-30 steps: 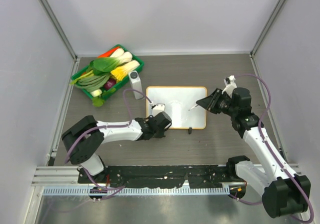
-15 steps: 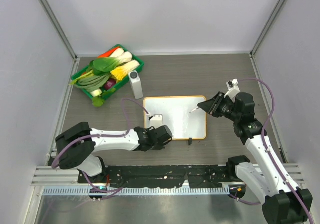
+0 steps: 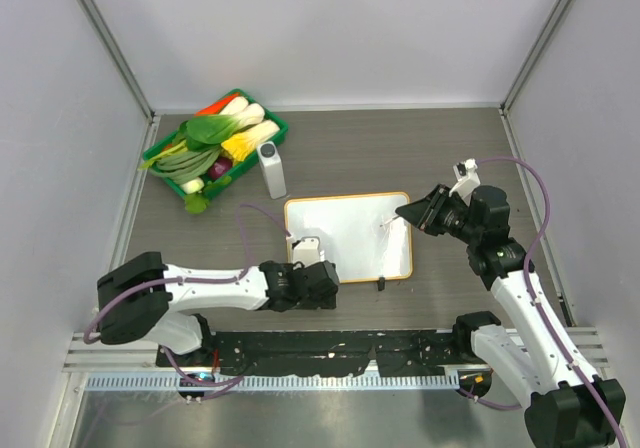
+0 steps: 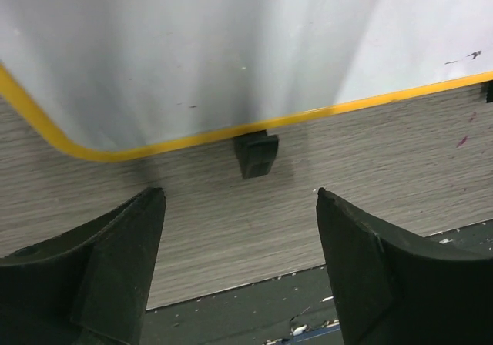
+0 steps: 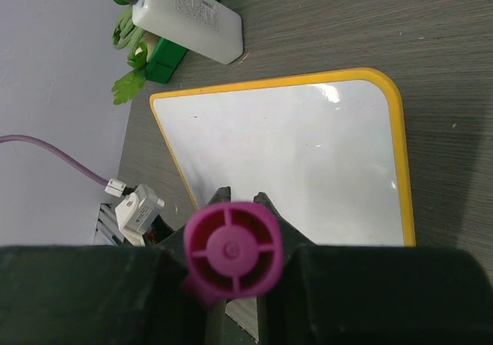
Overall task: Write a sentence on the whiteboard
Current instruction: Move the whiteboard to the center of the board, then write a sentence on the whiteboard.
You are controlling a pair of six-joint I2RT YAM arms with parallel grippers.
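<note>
Left gripper (image 4: 240, 206), jaws spread and empty, sits low by the lower-left edge of the orange-framed whiteboard (image 3: 350, 236) mid-frame; right gripper (image 3: 413, 211) clamps a magenta marker (image 5: 231, 252) over its right side; green plastic crate (image 3: 279, 127), upper left, holds vegetables (image 3: 207, 134).

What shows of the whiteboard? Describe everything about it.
The whiteboard is a flat, glossy white rectangle with a thin orange-yellow frame and rounded corners. It lies flat on the wood-grain table, slightly skewed. A black clip foot sits on its near edge. No writing shows, only tiny specks. The left gripper stands open just short of that edge, not touching. The right gripper holds a magenta marker over its right side; contact cannot be told.
</note>
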